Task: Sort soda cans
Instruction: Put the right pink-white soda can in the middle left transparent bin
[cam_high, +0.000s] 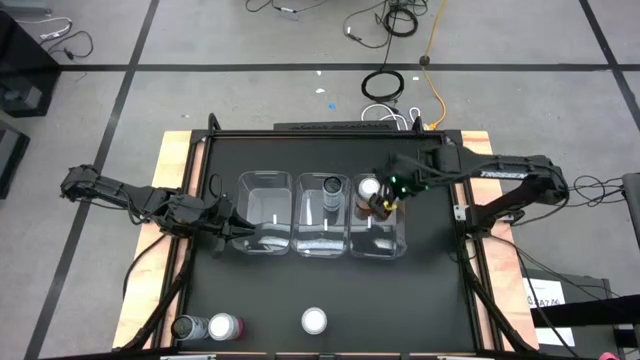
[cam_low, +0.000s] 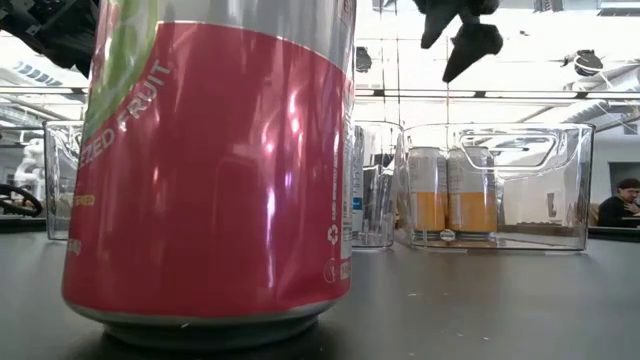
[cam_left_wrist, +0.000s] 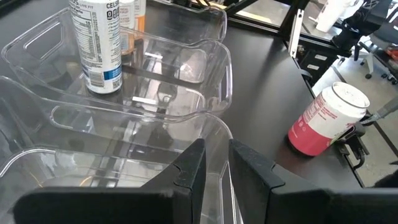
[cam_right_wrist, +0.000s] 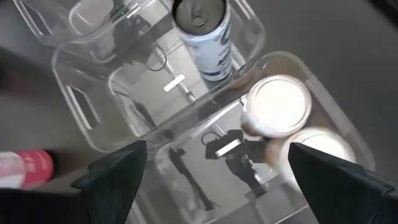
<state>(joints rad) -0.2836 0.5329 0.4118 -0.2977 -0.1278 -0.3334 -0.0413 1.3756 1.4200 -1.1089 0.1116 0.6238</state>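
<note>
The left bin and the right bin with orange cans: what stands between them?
The middle bin, holding one silver can, as the high view shows.

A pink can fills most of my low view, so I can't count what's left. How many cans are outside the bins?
Observer: Three, all along the table's front edge: the pink can blocking you, plus a second pink can and a grey can near the front left corner.
Operator: Whose fingers hang at the top of my picture?
Observer: The right gripper; it is open above the right bin.
Operator: Is anything in the left bin? The can hides it from me.
Observer: No, the left bin has no can in it. The left gripper hovers near its front left corner.
</note>
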